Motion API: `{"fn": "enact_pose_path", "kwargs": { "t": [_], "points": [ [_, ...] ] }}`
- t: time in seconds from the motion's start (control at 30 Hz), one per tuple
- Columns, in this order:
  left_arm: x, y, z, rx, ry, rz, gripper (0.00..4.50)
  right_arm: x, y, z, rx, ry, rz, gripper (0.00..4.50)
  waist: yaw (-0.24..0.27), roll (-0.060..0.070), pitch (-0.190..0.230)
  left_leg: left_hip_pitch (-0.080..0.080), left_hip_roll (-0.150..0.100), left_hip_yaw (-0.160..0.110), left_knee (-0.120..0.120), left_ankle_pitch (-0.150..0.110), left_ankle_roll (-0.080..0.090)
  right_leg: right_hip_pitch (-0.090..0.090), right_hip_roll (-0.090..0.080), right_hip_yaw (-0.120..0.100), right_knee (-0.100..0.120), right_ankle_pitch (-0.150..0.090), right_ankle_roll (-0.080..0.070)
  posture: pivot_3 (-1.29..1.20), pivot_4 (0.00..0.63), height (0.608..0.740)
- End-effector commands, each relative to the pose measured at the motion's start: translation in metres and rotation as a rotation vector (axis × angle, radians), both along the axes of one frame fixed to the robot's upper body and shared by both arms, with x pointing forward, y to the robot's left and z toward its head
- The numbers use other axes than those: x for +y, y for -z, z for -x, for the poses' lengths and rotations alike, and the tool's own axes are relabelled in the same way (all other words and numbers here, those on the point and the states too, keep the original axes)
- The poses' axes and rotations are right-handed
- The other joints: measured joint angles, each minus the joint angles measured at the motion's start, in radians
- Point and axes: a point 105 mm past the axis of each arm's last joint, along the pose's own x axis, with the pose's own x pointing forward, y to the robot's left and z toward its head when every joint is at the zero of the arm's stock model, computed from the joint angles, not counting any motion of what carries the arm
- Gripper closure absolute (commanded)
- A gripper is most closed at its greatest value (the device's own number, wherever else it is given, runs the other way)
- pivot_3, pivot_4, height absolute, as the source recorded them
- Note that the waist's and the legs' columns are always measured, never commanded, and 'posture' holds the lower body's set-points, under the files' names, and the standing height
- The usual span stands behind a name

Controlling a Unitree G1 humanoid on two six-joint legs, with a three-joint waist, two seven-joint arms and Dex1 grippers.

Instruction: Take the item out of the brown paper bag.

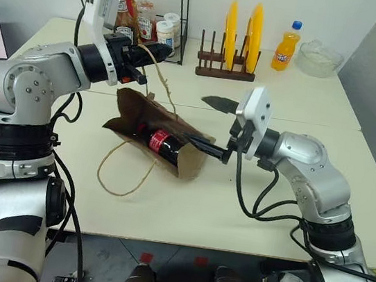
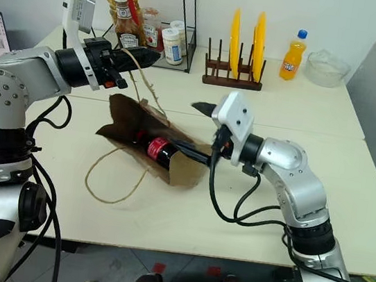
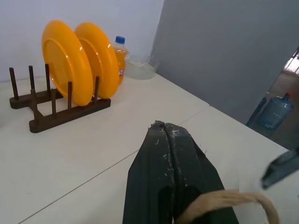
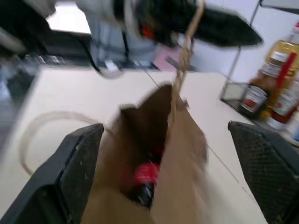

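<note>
the brown paper bag [image 1: 149, 130] lies tipped on the cream table [image 1: 282, 217], its mouth gaping toward the right gripper [image 1: 213, 123]. the kraft paper is creased and crumpled, darker inside. one thin tan cord handle [image 1: 124, 174] trails in a loop on the tabletop in front of the bag; the other cord handle [image 1: 162, 85] runs up taut to the left gripper [image 1: 157, 52], whose black fingers are pressed together on it, raised above and behind the bag.

the item [image 1: 162, 142] lies on its side inside the bag, in its open mouth: a small bottle with a dark body, a red band around it and what looks like a red end, though the right wrist view is blurred and the cap itself is hard to make out.

the right gripper stands just beside the bag's opening with its fingers spread wide, one to each side of the mouth in the right wrist view, clamped on nothing.

at the back of the table stand a wooden rack with yellow plates [image 1: 242, 29], an orange drink bottle [image 1: 286, 46] and a glass bowl [image 1: 320, 58].
</note>
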Motion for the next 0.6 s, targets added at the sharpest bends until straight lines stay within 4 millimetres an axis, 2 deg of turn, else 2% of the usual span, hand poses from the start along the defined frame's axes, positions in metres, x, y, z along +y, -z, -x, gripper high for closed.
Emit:
{"fn": "enact_pose_path", "kwargs": {
  "t": [0.03, 0.07, 0.17, 0.3, 0.53, 0.6],
  "points": [
    [0.0, -0.015, 0.008, -0.057, 0.004, 0.014, 4.5, 0.001, -0.02, 0.019, 0.112, -0.109, -0.092, 0.02, 0.0, 0.0, 0.0, 0.0, 0.0, 0.0, 0.0, 0.0, 0.0, 0.0, 0.0, 0.0, 0.0, 0.0, 0.0, 0.0, 0.15, 0.74],
    [0.001, -0.015, 0.008, -0.054, 0.003, 0.014, 4.5, 0.002, -0.024, 0.024, 0.156, -0.148, -0.116, 0.02, 0.0, 0.0, 0.0, 0.0, 0.0, 0.0, 0.0, 0.0, 0.0, 0.0, 0.0, 0.0, 0.001, 0.0, 0.0, 0.0, 0.15, 0.74],
    [0.002, -0.013, 0.007, -0.049, 0.0, 0.016, 4.5, 0.008, -0.024, 0.034, 0.262, -0.244, -0.124, 0.55, 0.0, 0.0, 0.0, 0.0, 0.0, 0.0, 0.001, 0.0, 0.0, 0.0, 0.0, 0.0, 0.002, 0.0, 0.0, 0.0, 0.15, 0.74],
    [0.002, -0.012, 0.005, -0.048, 0.003, 0.024, 4.5, 0.026, -0.011, 0.028, 0.329, -0.247, -0.106, 1.82, -0.001, 0.0, 0.0, 0.001, 0.0, 0.0, 0.001, 0.0, 0.0, 0.0, 0.0, 0.0, 0.002, 0.0, 0.0, 0.0, 0.15, 0.74],
    [-0.004, -0.01, 0.005, -0.044, 0.012, 0.023, 4.5, 0.071, 0.002, 0.017, 0.298, -0.249, -0.096, 4.44, -0.005, 0.0, 0.0, 0.001, 0.0, 0.0, 0.001, 0.0, 0.0, -0.001, 0.0, 0.0, 0.003, 0.0, 0.0, 0.0, 0.15, 0.74],
    [-0.005, -0.011, 0.005, -0.044, 0.012, 0.025, 4.5, 0.08, 0.009, 0.014, 0.28, -0.24, -0.083, 4.48, -0.006, 0.0, 0.0, 0.001, 0.0, 0.0, 0.001, 0.0, 0.0, -0.001, 0.0, 0.0, 0.003, 0.0, 0.0, 0.0, 0.15, 0.74]
  ]
}}
